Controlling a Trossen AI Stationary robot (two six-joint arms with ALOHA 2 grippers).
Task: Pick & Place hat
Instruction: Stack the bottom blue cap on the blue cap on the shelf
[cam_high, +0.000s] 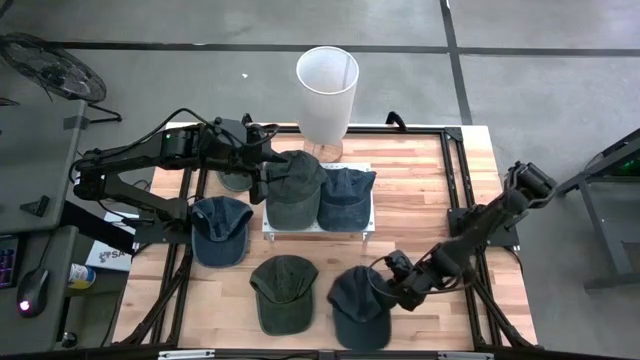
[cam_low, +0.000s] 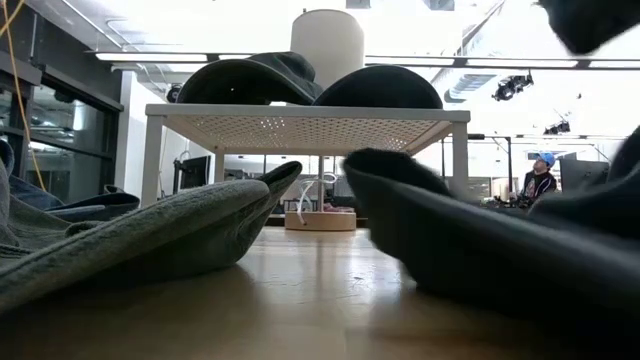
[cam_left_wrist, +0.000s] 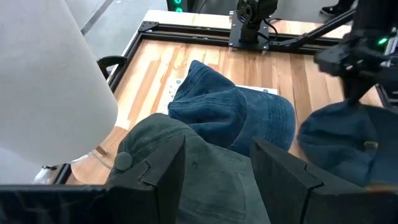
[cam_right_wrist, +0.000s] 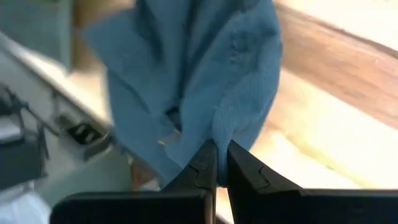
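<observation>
Now my right gripper (cam_high: 392, 280) is down near the table's front edge, at about five o'clock from the centre, its fingers pressed together on a fold of the dark blue hat (cam_high: 358, 305); in my right wrist view that blue cloth (cam_right_wrist: 205, 81) rises straight out of the pinch. Just at nine o'clock of that hat lies a green hat (cam_high: 284, 290), flat on the wooden table (cam_high: 420, 190). Over at the table's nine o'clock side sits another blue hat (cam_high: 221, 228). My left gripper (cam_high: 262, 172) hovers at the back, its fingers spread apart above the green hat on the rack (cam_high: 296, 188), with nothing between them. A blue hat on the rack (cam_high: 346, 197) sits touching it at its three o'clock. Both rest on the small white rack (cam_high: 368, 225). At twelve o'clock stands a white cylinder (cam_high: 327, 92).
</observation>
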